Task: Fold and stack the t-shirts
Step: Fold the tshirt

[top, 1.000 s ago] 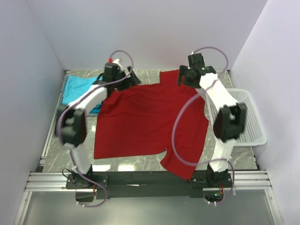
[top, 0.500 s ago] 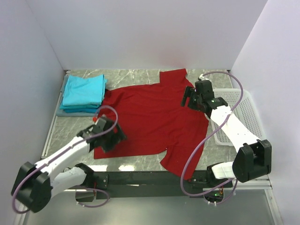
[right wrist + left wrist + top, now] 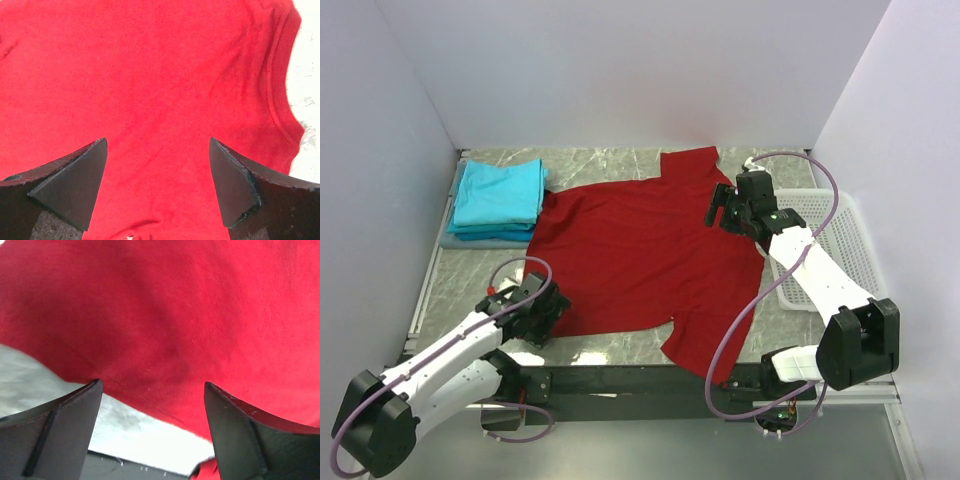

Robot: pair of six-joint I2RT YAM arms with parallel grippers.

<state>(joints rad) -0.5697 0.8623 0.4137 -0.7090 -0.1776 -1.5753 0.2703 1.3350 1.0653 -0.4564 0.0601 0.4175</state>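
On the bench (image 3: pixel 460 275) in front of me a red shirt (image 3: pixel 640 260) lies spread out flat and unfolded, covering most of the middle. Its straight hem faces the left side. One sleeve points toward the far wall and the other reaches the near edge, by the dark rail (image 3: pixel 620 380) that carries the arm bases.

In the far left corner sit the teal shirts (image 3: pixel 500 195), folded into flat rectangles and piled squarely one on another. The pile is just beside the far left corner of the red shirt. Whether the two touch, I cannot tell.

A white lattice basket (image 3: pixel 845 250) stands along the right edge of the bench, and the right arm reaches across its inner side.

The left gripper (image 3: pixel 545 305) is low over the near left corner of the red shirt. Its jaws stand wide apart with nothing between them. In its own camera the hem runs slantwise between the two dark fingers (image 3: pixel 60 430), red cloth beyond it and bare marble on the near side.

The right gripper (image 3: pixel 723 210) hangs over the right part of the red shirt, near the far sleeve and close to the basket. It too is spread wide and holds nothing. Its camera shows smooth red cloth filling the gap between its fingers (image 3: pixel 70 190). A curved, ribbed edge of the shirt runs down the right of that view, with pale bench beyond it. From these views I cannot tell whether the left gripper touches the cloth; the right one is clear of it.
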